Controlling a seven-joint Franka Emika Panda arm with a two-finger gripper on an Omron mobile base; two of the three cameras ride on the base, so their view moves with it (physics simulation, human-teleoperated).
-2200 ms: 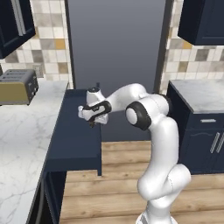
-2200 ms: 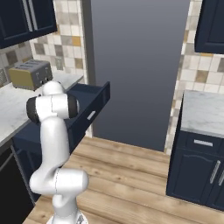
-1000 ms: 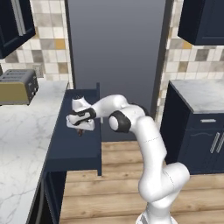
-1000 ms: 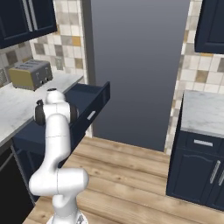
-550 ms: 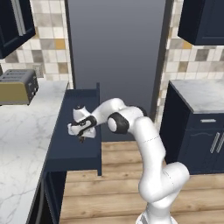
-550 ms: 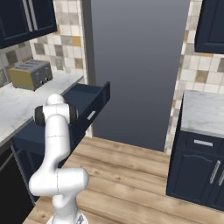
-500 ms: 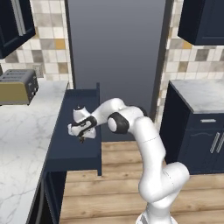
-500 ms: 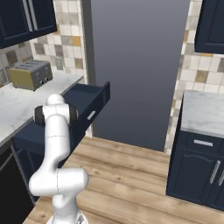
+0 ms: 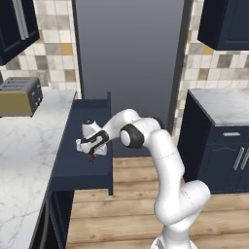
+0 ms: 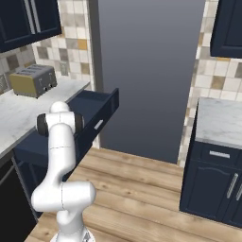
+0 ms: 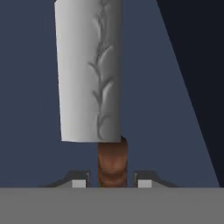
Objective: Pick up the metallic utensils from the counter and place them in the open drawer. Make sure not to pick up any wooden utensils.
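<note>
Navy open drawer (image 9: pixel 80 170), w/ gripper (image 9: pixel 91 154) low over its floor, jaws slightly apart either side of cleaver (image 11: pixel 90 74) handle, seemingly letting go.

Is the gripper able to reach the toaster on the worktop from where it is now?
Probably not at once. The gripper sits low inside the open drawer with a metallic utensil between its fingers, and the toaster stands far off on the worktop.

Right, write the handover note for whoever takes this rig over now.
Gripper: low inside the open drawer, fingers either side of a metallic utensil's brown handle with small gaps showing; whether it still grips cannot be told.
The utensil's grey blade points away over the navy drawer floor.
Done: this utensil brought into the drawer.
Left: finish the release, lift out, check the counter for other metallic utensils, leave wooden ones.
</note>
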